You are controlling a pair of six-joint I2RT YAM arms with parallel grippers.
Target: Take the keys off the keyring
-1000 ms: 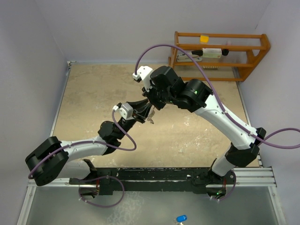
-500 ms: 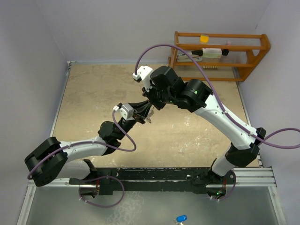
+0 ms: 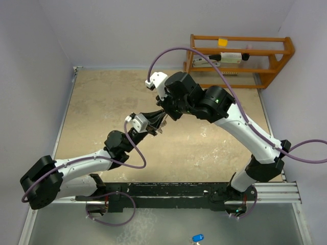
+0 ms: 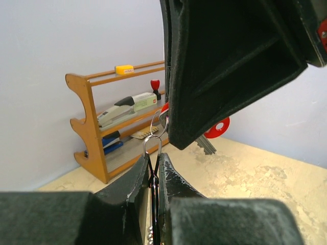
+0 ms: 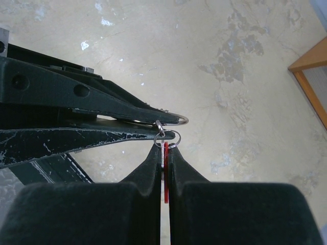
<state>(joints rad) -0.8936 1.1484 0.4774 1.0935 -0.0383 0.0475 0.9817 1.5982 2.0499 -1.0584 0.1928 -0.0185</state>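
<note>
Both grippers meet above the middle of the table. My left gripper (image 3: pixel 156 124) is shut on the keyring (image 4: pixel 153 142). Its silver loop sticks out past the fingertips, and a thin black piece is clamped between them. In the right wrist view the keyring (image 5: pixel 177 120) curves out of the left fingers (image 5: pixel 102 109). My right gripper (image 5: pixel 164 149) is shut on the red key (image 5: pixel 165 155), edge-on beside a silver blade. A small ring (image 5: pixel 168 138) links them to the keyring. In the left wrist view the red key's tag (image 4: pixel 218 127) and blades show behind the right gripper (image 4: pixel 176 143). The black-tagged key is not clearly seen.
A wooden rack (image 3: pixel 240 56) with a stapler and small office items stands at the back right, also in the left wrist view (image 4: pixel 97 138). Its corner shows in the right wrist view (image 5: pixel 311 76). The mottled tan tabletop (image 3: pixel 102 102) lies below, with walls on three sides.
My left arm's elbow has swung down and to the left. Both grippers stay shut and joined at nearly the same spot.
</note>
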